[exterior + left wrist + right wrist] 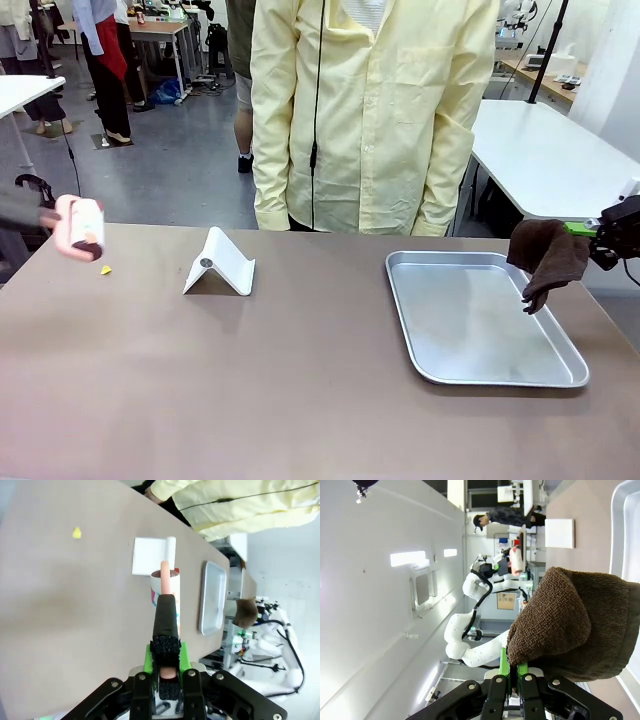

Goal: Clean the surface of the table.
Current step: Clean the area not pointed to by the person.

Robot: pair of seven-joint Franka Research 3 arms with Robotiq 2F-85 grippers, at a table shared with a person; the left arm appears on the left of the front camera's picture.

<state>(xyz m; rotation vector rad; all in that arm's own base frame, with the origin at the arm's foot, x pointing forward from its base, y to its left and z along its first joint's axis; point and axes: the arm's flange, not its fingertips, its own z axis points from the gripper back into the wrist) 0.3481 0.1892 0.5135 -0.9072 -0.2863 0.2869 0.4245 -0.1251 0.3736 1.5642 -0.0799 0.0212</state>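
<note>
Taupe bench [300, 400] is the thing to be cleaned. It is wide and lies below both arms, and no tool seems to touch it yet. One small yellow scrap [105, 269] lies on its far left part, near a white folded stand [222, 265]. A metal tray [500, 382] rests on the right part.

The left gripper [166, 630] has its jaws clenched on the pink handle of what looks like a lint roller [82, 228]. This roller hangs over the far left edge of the bench, just beside the scrap. The right gripper [600, 235] has its jaws clenched on a brown cloth [550, 255], which hangs down at the far right side of the tray, above the bench and apart from it.

The step in hand seems to be the approach with the tools, before the first wipe. The next move probably calls for lowering one tool until it presses flat on the bench top. The roller is the nearer one to the scrap. The stand and the tray could be in the way of a long stroke.
</note>
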